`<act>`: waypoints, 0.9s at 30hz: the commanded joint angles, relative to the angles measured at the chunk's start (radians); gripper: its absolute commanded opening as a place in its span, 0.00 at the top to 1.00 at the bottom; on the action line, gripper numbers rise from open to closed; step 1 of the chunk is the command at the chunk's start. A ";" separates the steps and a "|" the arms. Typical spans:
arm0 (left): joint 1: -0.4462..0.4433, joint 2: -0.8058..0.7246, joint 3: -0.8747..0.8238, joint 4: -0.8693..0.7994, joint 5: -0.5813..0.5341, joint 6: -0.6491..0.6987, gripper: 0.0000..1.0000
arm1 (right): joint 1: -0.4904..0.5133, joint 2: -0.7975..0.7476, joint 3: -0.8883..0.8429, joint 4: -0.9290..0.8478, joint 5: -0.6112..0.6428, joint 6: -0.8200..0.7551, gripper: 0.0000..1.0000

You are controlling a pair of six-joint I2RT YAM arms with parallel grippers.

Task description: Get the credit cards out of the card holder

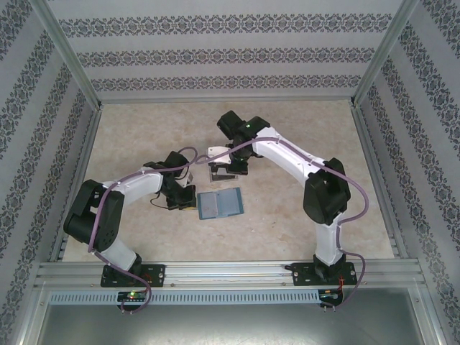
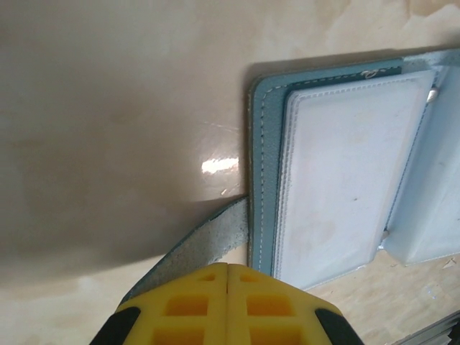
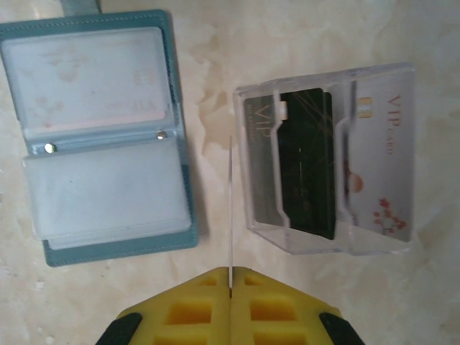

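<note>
Right jaws pinch a card [image 3: 230, 208] edge-on, tray [image 3: 243, 158] just ahead-right, holder [image 3: 181, 108] ahead-left; left jaws are shut at its strap [image 2: 201, 237]; if the thin grip twists, the card could clip the tray wall and shove it.

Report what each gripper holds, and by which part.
Right gripper pinches a thin card, edge-on, by its near end. Left gripper is shut at the strap tab of the card holder; grip cannot be told.

In the left wrist view, the card holder [image 2: 338, 172] is cut off at the right edge, and its strap tab [image 2: 201, 248] is partly hidden behind the left gripper [image 2: 227, 277] at bottom centre. In the right wrist view, a card [image 3: 231, 208] stands edge-on, its face unreadable.
</note>
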 commanded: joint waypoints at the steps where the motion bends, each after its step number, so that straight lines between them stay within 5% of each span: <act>1: 0.017 -0.020 -0.001 -0.026 0.002 0.008 0.97 | -0.010 0.056 0.088 -0.081 0.013 -0.085 0.99; 16: 0.024 -0.003 0.015 -0.041 -0.004 0.002 0.97 | -0.030 0.309 0.482 -0.263 0.063 -0.184 0.99; 27: 0.027 0.017 0.025 -0.044 -0.002 0.002 0.97 | -0.045 0.406 0.620 -0.308 0.070 -0.223 0.98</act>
